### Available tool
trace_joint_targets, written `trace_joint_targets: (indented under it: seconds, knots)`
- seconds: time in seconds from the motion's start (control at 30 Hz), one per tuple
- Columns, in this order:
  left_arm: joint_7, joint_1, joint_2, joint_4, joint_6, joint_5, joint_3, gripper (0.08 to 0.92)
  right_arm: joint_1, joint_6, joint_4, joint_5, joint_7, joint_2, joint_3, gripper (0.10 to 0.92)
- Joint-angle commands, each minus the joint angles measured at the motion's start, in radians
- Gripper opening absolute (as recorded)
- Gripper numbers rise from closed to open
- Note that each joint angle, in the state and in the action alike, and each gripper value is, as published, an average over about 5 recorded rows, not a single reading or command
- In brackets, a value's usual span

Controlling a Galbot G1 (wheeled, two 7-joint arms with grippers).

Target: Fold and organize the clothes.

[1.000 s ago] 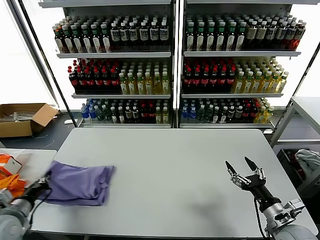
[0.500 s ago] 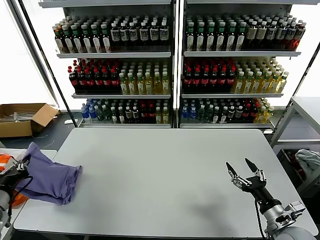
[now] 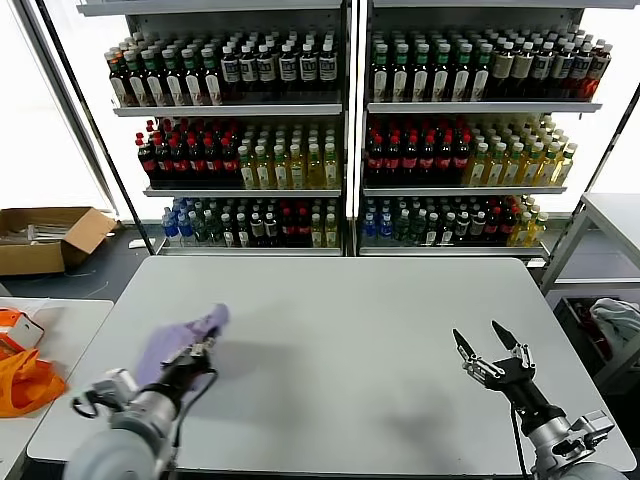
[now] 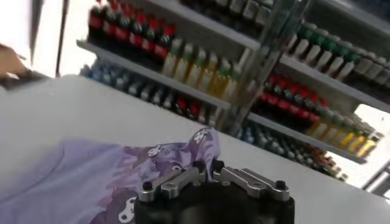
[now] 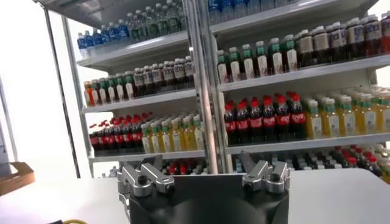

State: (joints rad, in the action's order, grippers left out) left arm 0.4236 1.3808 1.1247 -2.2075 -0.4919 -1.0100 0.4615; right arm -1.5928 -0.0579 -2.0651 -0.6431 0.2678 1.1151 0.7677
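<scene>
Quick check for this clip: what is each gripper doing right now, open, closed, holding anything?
Left gripper: shut on the purple T-shirt, at the table's left side.
Right gripper: open, holding nothing, above the table's right front.

Bright, even daylight floods the scene from the far side, where white backlit panels behind the tall metal shelves of drink bottles (image 3: pixel 345 130) blow out to pure white. The pale grey tabletop (image 3: pixel 380 320) takes a soft sheen and carries only faint, diffuse shadows, one beside the crumpled lavender-purple T-shirt (image 3: pixel 178 340) at near left and another to the left of the right pincer (image 3: pixel 489 340). The shelf uprights lean outward toward the head view's edges. In the left wrist view the shirt's dark print (image 4: pixel 155 173) and the bottles smear with blur; the right wrist view is sharper, its far left washed out by glare.
</scene>
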Motion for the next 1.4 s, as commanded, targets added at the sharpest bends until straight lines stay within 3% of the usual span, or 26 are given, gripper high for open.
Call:
trace_joint_targets:
  seconds: [0.03, 0.33, 0.7, 0.87, 1.1, 1.4]
  knots:
    - [0.098, -0.235, 0.195, 0.309, 0.053, -0.082, -0.386, 0.11, -0.037, -0.007, -0.035, 0.03, -0.003, 0.011, -0.001, 0.823]
    - [0.018, -0.248, 0.16, 0.25, 0.093, -0.145, -0.342, 0.138, -0.025, -0.077, -0.058, 0.068, -0.04, 0.018, -0.106, 0.823]
    - [-0.185, -0.103, -0.016, 0.041, 0.097, -0.163, -0.074, 0.444, 0.218, -0.313, -0.031, 0.02, -0.222, -0.025, -0.515, 0.823]
    - [-0.191, -0.046, -0.036, 0.006, 0.098, -0.158, 0.024, 0.591, 0.364, -0.388, 0.053, -0.01, -0.316, 0.045, -0.732, 0.823]
    - [-0.188, 0.005, -0.003, -0.026, 0.096, -0.127, 0.029, 0.781, 0.429, -0.432, 0.165, -0.03, -0.379, 0.134, -0.867, 0.823]
    - [-0.173, -0.005, 0.004, -0.034, 0.094, -0.119, 0.025, 0.822, 0.438, -0.453, 0.211, -0.017, -0.38, 0.154, -0.882, 0.811]
